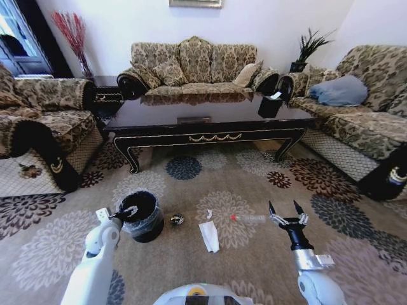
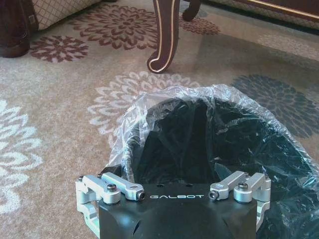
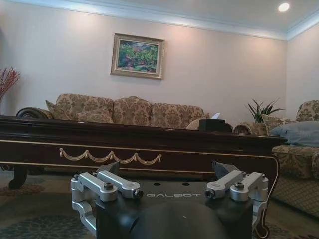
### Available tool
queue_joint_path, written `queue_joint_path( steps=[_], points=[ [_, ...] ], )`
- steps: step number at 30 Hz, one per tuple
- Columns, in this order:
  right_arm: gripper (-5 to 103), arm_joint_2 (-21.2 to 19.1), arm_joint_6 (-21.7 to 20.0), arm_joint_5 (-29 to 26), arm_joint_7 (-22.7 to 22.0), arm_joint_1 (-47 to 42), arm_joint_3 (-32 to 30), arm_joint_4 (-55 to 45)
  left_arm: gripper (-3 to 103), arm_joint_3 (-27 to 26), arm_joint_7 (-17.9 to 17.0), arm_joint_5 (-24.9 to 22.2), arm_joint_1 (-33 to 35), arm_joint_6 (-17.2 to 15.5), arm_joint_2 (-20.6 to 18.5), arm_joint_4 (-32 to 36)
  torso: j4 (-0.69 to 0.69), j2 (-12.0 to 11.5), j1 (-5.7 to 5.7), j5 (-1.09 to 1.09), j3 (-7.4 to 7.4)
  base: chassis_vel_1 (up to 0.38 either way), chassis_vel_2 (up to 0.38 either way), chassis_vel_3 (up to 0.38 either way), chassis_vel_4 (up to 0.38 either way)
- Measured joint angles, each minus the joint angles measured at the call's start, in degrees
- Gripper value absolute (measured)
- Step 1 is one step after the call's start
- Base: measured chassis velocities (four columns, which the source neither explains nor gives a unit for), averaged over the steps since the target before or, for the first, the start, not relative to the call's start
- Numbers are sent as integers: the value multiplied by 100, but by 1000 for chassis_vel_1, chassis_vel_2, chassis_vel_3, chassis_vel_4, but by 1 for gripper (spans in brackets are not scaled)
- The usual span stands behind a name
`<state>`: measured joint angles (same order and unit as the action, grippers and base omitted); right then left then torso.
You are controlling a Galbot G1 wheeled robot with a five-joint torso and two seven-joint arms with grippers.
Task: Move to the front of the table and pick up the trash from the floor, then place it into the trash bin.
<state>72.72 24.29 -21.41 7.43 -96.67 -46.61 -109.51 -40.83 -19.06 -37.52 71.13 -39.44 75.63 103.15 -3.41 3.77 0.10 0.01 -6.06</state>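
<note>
Clear plastic bottle with red cap (image 1: 248,218) lies just left of right gripper (image 1: 285,209) — long axis pointing toward the spread-open fingers; left gripper (image 1: 127,211), also open, over round black bin (image 1: 144,216).

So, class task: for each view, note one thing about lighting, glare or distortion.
Head view: wide-angle bending at the edges, and the sofa mirrored in the glossy table. Left wrist view: the trash bin liner glints. Right wrist view: a bright ceiling spot lights an otherwise dim room.
</note>
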Motion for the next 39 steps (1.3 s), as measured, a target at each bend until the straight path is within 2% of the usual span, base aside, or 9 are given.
queue_joint_path(
  steps=[13,19,23,28,39],
  points=[
    [100,-11,49,-10,-2,-24,-24,16,100,-140,2,7,124,16,66,139,-3,0,0,-2,0,0,0,0,0],
    [100,-28,55,-31,0,-33,-32,7,100,-459,-12,-51,649,5,84,1034,0,0,0,1,1,0,0,0,0],
    [100,-10,62,-34,3,-21,-24,8,100,-507,-4,-60,790,8,68,1160,0,0,0,0,1,0,0,0,0],
    [100,21,155,5,35,-75,-9,13,100,-434,4,110,768,71,146,827,0,0,0,-2,1,0,0,0,0],
    [100,-25,185,23,43,-162,-51,-18,100,-286,-12,-30,276,53,38,265,-2,0,0,-1,0,0,0,0,0]
  ],
)
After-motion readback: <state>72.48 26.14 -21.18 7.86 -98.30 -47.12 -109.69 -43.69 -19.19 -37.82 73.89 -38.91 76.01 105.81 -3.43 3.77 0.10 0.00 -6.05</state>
